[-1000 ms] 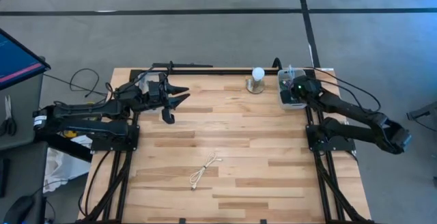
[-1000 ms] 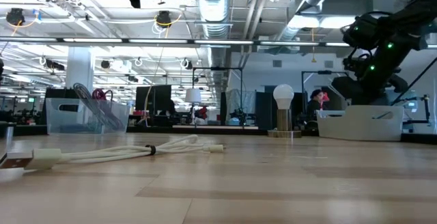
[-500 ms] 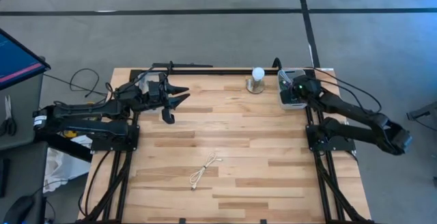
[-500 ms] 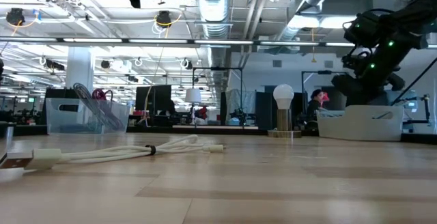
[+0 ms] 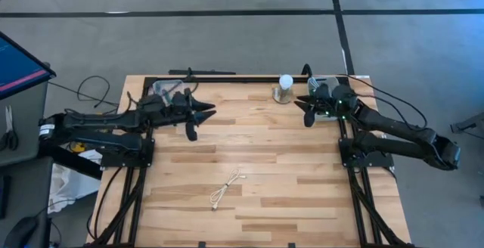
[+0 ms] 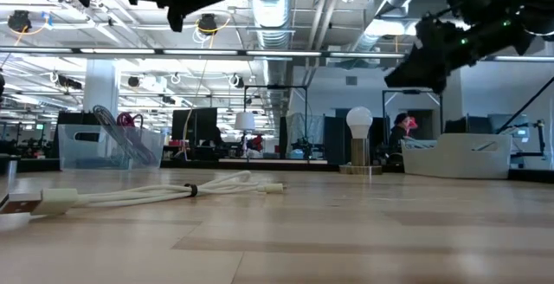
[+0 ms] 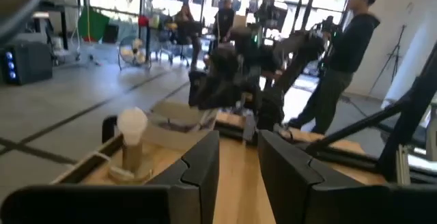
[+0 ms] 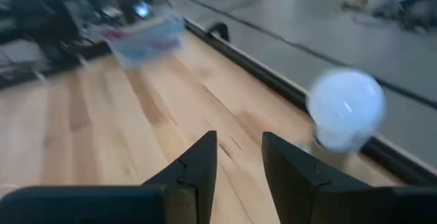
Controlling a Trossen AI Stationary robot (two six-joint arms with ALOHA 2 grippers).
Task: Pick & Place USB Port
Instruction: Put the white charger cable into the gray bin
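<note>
no readable text, label, brand, number or sign in any view; nothing legible on tabletop items or in room behind.

This is a robotics lab set in a large open industrial hall. A butcher-block counter (image 5: 249, 157) sits on a black metal frame over grey concrete floor marked with dark lines. Overhead run exposed silver ducts (image 6: 275, 3), pipes and rows of strip lights. Beyond the left arm's fingers (image 7: 198, 162), tall windows, tripods, a floor fan (image 7: 130, 53) and several people (image 7: 345, 53) standing among equipment fill the room. A monitor (image 5: 19, 66) stands beside the counter, with loose cables trailing off the frame. Further desks with screens show at counter height.
</note>
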